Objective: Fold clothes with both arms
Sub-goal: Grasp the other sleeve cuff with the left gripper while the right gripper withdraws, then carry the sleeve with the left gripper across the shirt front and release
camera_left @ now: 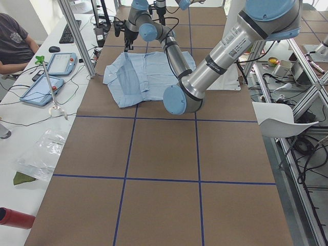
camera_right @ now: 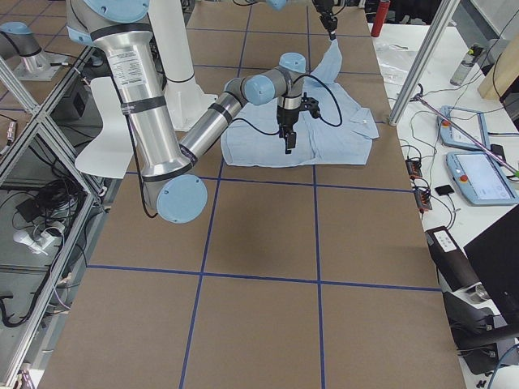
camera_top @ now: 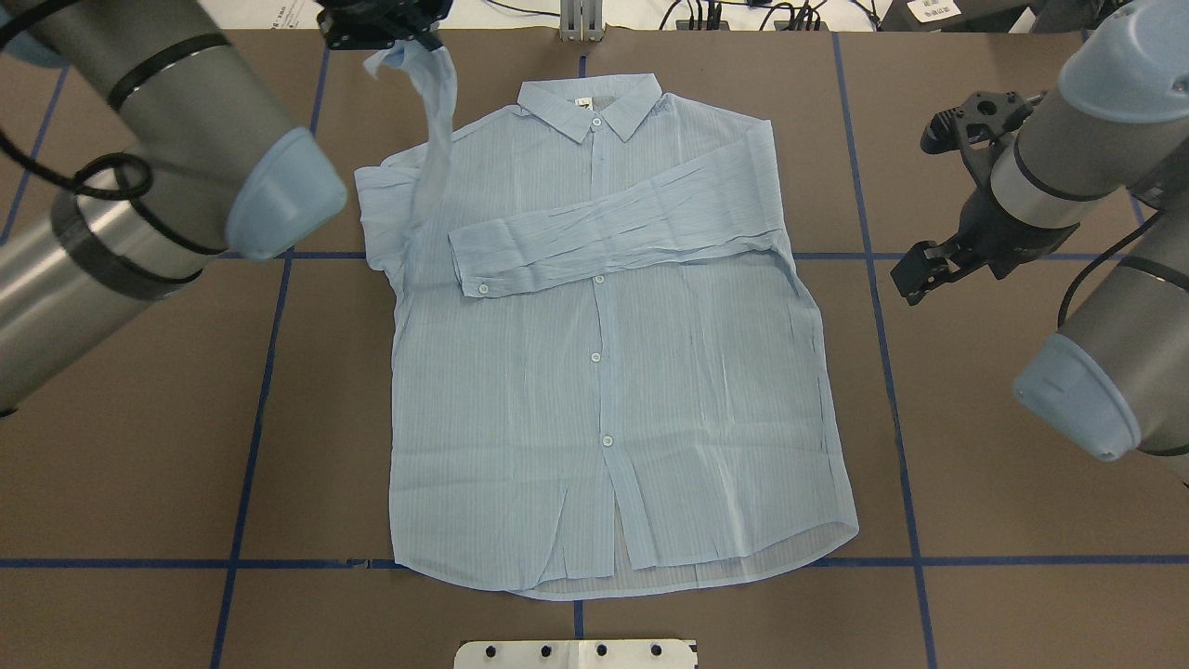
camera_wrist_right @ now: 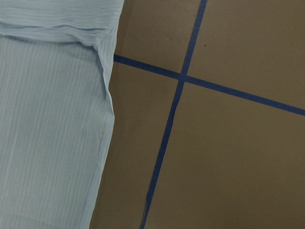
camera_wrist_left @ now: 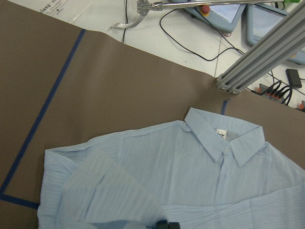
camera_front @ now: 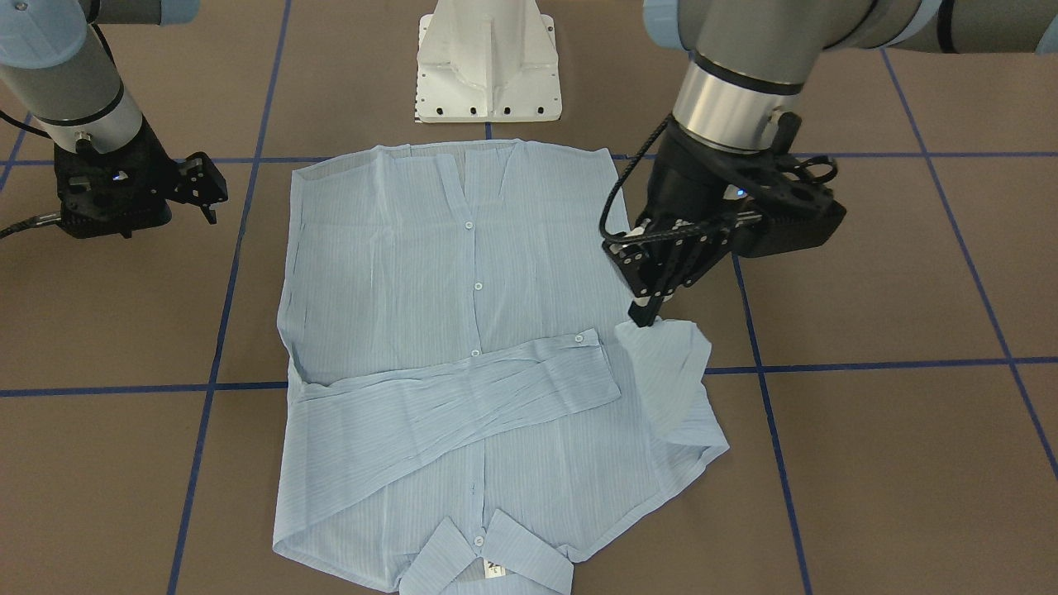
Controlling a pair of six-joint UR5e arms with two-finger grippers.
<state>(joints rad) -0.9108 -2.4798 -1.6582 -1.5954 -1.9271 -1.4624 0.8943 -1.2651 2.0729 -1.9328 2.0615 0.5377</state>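
The light-blue shirt (camera_front: pixel 455 273) lies flat and buttoned, front up, collar (camera_top: pixel 590 102) away from the robot's base. One sleeve (camera_top: pixel 613 223) is folded across the chest. My left gripper (camera_front: pixel 647 318) is shut on the cuff of the other sleeve (camera_top: pixel 432 121) and holds it lifted above the shirt's shoulder; it also shows in the overhead view (camera_top: pixel 390 42). My right gripper (camera_top: pixel 915 274) hangs empty and open over bare table beside the shirt's other edge (camera_wrist_right: pixel 107 119).
The white pedestal base (camera_front: pixel 488 66) stands just beyond the shirt's hem. Blue tape lines (camera_wrist_right: pixel 171 119) cross the brown table. An aluminium post (camera_wrist_left: pixel 257 62) and a side bench with tablets (camera_left: pixel 54 61) and a seated person (camera_left: pixel 13 41) lie past the collar end.
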